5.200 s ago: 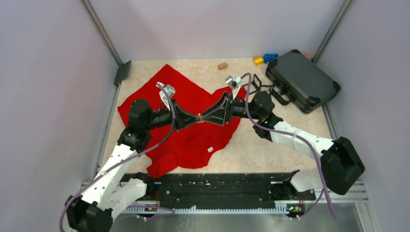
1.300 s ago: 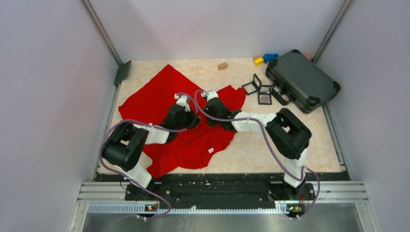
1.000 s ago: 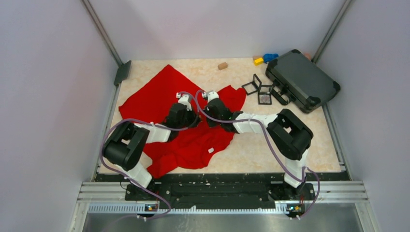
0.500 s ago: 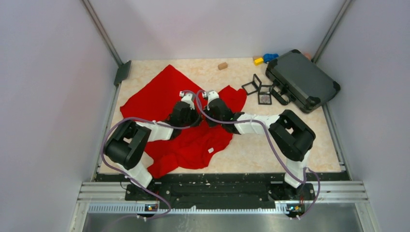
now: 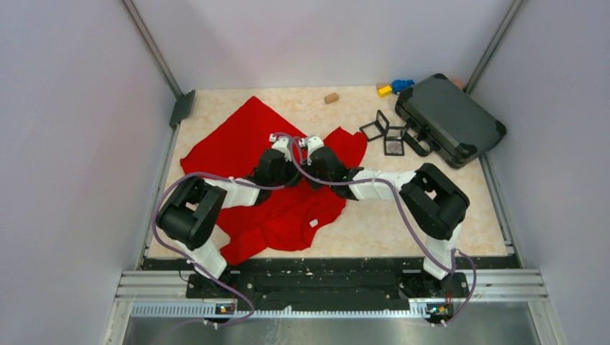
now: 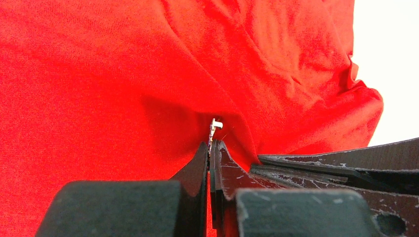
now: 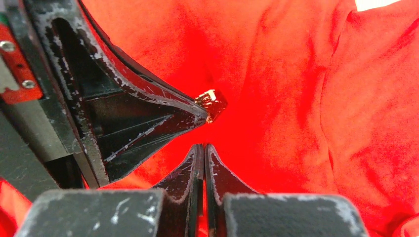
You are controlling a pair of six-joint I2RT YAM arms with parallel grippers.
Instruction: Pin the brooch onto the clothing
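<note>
The red clothing (image 5: 230, 147) covers the worktop's (image 5: 403, 215) left half. At its middle the left claw (image 6: 211, 145) is clamped on the small brooch (image 6: 213, 126); the right claw (image 7: 203, 147), closed on nothing visible, sits just beside. Five seconds ago both arms hung higher. A black case (image 5: 446, 118) occupies the far right corner.

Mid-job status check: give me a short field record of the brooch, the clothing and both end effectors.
clothing: red, crumpled, lying under both end effectors
brooch: small, metallic, at a fold of the fabric
left end effector: shut on the brooch
right end effector: shut, close beside the brooch; whether it pinches cloth is unclear
pinned yet: cannot tell
</note>
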